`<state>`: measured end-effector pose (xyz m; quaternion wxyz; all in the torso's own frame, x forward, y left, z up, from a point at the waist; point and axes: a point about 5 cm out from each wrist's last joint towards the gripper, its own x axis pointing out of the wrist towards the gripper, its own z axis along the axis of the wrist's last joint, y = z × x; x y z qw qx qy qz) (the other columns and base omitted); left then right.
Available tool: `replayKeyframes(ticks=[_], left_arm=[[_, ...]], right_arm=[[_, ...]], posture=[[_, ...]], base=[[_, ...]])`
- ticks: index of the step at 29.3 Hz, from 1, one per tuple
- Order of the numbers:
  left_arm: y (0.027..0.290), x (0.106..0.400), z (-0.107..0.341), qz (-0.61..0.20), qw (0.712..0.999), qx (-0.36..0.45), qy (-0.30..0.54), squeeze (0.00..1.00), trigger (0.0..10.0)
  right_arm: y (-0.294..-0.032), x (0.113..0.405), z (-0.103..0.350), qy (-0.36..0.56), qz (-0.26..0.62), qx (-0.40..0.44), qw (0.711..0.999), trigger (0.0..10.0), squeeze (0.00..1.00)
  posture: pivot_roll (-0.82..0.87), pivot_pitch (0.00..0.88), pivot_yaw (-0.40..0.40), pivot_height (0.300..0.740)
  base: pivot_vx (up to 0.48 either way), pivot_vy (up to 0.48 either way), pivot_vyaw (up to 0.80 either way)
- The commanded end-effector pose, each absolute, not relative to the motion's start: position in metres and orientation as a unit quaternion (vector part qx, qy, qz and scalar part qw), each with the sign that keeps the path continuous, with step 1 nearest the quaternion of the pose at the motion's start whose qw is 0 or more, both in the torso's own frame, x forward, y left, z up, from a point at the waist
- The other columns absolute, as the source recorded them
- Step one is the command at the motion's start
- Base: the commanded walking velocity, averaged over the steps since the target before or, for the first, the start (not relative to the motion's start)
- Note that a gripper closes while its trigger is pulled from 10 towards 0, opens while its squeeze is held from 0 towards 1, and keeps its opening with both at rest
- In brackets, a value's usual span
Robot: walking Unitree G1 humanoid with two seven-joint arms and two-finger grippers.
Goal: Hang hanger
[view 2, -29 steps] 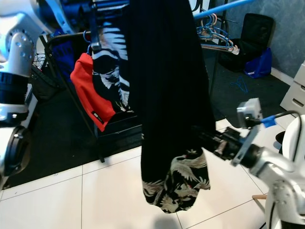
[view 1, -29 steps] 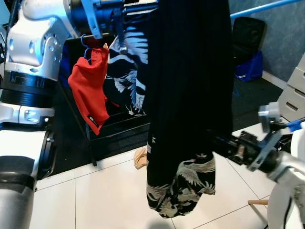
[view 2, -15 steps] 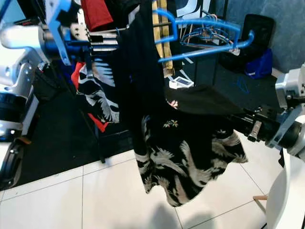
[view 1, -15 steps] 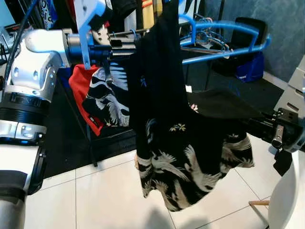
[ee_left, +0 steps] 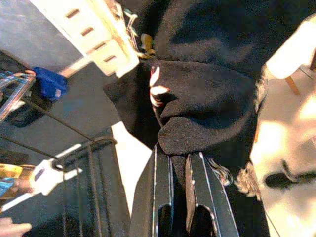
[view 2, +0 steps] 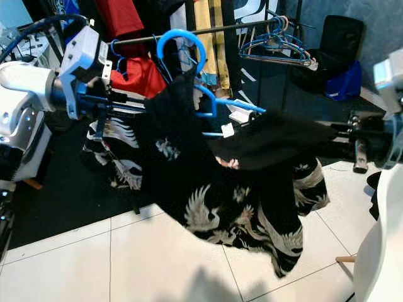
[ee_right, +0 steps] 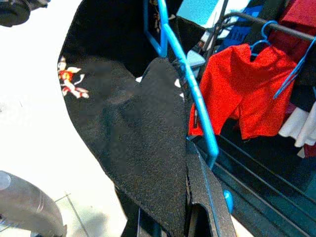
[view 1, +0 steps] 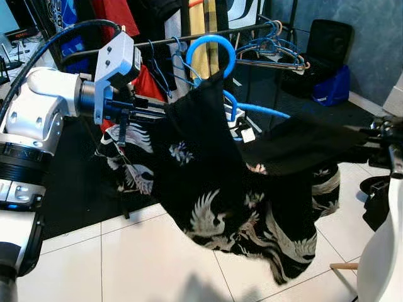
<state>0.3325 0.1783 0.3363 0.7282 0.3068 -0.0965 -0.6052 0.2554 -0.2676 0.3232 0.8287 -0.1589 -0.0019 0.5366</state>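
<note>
Here both grippers' jaws are clamped on the black crane-print shirt [view 1: 239, 195] on its blue hanger [view 1: 214, 47]; no writing legible.

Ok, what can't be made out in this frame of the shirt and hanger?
- Right gripper: one finger partly buried under the shirt; jaws shut on the cloth.
- Hanger: its lower bar is partly covered by the shirt in both eye views.
- Rail: whether the hook touches it can't be judged.
- Left gripper: fingertips end in shirt cloth, so what they pinch is hidden.

Matt black cloth shirt [view 1: 239, 189] on a glossy blue plastic hanger [view 1: 214, 50].
</note>
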Motion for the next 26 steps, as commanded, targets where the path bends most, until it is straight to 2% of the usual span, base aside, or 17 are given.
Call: replayKeyframes(ticks=[1,6,7,9,11,13,20,21,24,26], left_arm=[[0.191,0.329,0.335,-0.608,0.726,0.314,-0.075,0.0,7.5],[0.195,0.328,0.333,-0.611,0.722,0.317,-0.064,0.0,7.6],[0.198,0.327,0.332,-0.619,0.717,0.316,-0.056,0.0,7.9],[0.198,0.327,0.332,-0.619,0.717,0.316,-0.056,0.0,7.9],[0.197,0.323,0.321,-0.642,0.691,0.33,-0.03,0.0,8.1],[0.196,0.322,0.314,-0.649,0.68,0.34,-0.017,0.0,8.2],[0.193,0.321,0.304,-0.662,0.664,0.347,-0.003,0.0,8.4],[0.188,0.32,0.3,-0.671,0.656,0.345,-0.003,0.0,8.4],[0.188,0.32,0.3,-0.671,0.656,0.345,-0.003,0.0,8.4],[0.182,0.319,0.297,-0.68,0.647,0.344,-0.003,0.0,8.2]], right_arm=[[-0.271,0.255,0.327,0.004,0.539,-0.175,0.824,0.0,0.0],[-0.274,0.254,0.328,0.009,0.539,-0.176,0.823,0.0,0.0],[-0.277,0.253,0.33,0.012,0.541,-0.178,0.822,0.0,0.0],[-0.277,0.253,0.33,0.012,0.541,-0.178,0.822,0.0,0.0],[-0.281,0.253,0.345,-0.004,0.551,-0.177,0.816,0.0,0.0],[-0.283,0.253,0.353,-0.018,0.557,-0.171,0.813,0.0,0.0],[-0.283,0.253,0.365,-0.048,0.576,-0.148,0.802,0.0,0.0],[-0.278,0.253,0.367,-0.056,0.595,-0.134,0.79,0.0,0.0],[-0.278,0.253,0.367,-0.056,0.595,-0.134,0.79,0.0,0.0],[-0.273,0.255,0.366,-0.054,0.611,-0.128,0.779,0.0,0.0]], posture=[[-0.03,0.017,0.067,0.74],[-0.03,0.017,0.067,0.74],[-0.03,0.019,0.07,0.74],[-0.03,0.019,0.07,0.74],[-0.03,0.015,0.071,0.74],[-0.03,0.011,0.07,0.74],[-0.02,0.01,0.069,0.74],[-0.03,0.01,0.07,0.74],[-0.03,0.01,0.07,0.74],[-0.03,0.008,0.072,0.74]], base=[[0.0,0.0,0.0],[0.0,0.0,0.0],[0.0,0.0,0.0],[0.0,0.0,0.0],[0.0,0.0,0.0],[0.0,0.0,0.0],[0.0,0.0,0.0],[0.0,0.0,0.0],[0.0,0.0,0.0],[0.0,0.0,0.0]])
